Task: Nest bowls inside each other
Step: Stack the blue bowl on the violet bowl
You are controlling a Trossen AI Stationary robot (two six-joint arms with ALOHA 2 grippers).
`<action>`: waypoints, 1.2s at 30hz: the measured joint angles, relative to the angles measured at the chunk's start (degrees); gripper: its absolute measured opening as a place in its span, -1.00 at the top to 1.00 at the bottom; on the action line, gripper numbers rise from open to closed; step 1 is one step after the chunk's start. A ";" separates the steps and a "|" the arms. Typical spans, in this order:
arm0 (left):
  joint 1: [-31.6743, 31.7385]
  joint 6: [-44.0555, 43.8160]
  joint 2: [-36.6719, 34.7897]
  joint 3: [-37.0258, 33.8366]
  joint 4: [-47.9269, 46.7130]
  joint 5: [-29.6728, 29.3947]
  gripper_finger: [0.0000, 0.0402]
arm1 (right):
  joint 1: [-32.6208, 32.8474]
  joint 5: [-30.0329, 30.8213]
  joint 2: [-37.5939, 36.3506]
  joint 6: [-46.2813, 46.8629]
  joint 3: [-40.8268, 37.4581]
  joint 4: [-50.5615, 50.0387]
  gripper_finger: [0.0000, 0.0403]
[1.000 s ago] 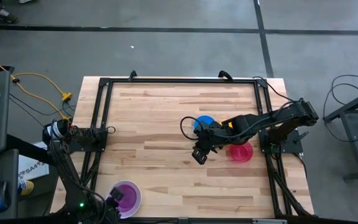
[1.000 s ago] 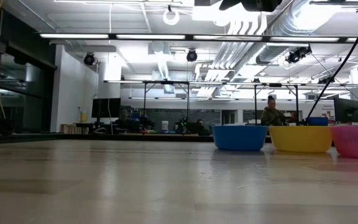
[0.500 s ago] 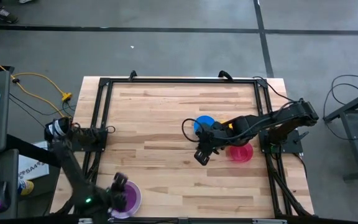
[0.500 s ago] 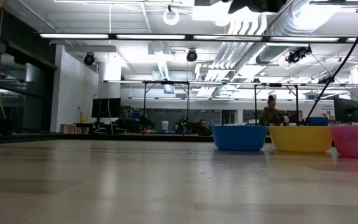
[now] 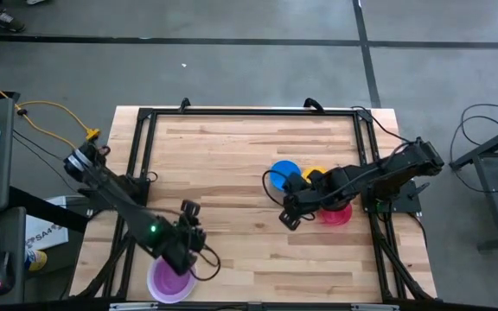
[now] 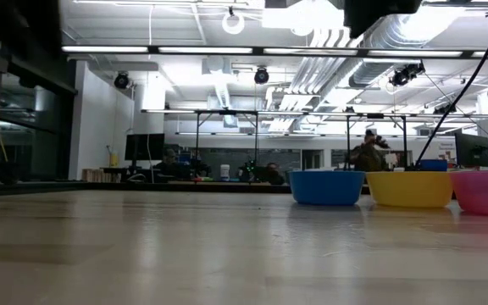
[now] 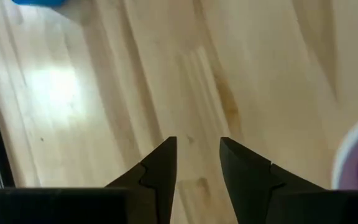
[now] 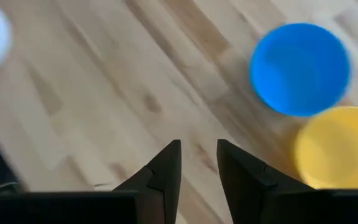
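I count five bowls, all upright. Purple bowl [image 5: 169,282] sits nested in the white bowl [image 5: 154,285] at the lower left of the high view, near the desk's front edge. Blue bowl [image 5: 283,171], yellow bowl [image 5: 315,174] and red-pink bowl [image 5: 339,212] cluster right of centre, close together, each standing singly, not nested.

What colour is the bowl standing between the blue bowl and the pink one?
Yellow. The yellow bowl shows best in the low view, between the blue bowl and the pink bowl.
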 joint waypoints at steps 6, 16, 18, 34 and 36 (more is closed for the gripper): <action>3.83 6.38 -5.93 -0.02 2.36 0.06 0.40 | 0.59 1.63 -0.07 -3.02 -2.12 -3.68 0.52; 12.97 16.58 -14.15 -4.23 9.82 5.63 0.40 | -5.48 -2.62 0.07 -14.35 -13.79 2.26 0.52; 15.81 18.49 -15.42 -6.44 11.91 7.88 0.40 | -8.25 -2.49 0.04 -16.47 -14.29 2.35 0.52; 36.02 32.76 -16.62 -17.62 24.64 23.93 0.40 | -35.62 -11.38 0.00 -31.73 -14.25 8.14 0.52; 37.96 34.19 -16.62 -18.52 26.55 26.52 0.40 | -37.77 -13.49 0.00 -32.42 -14.25 8.93 0.52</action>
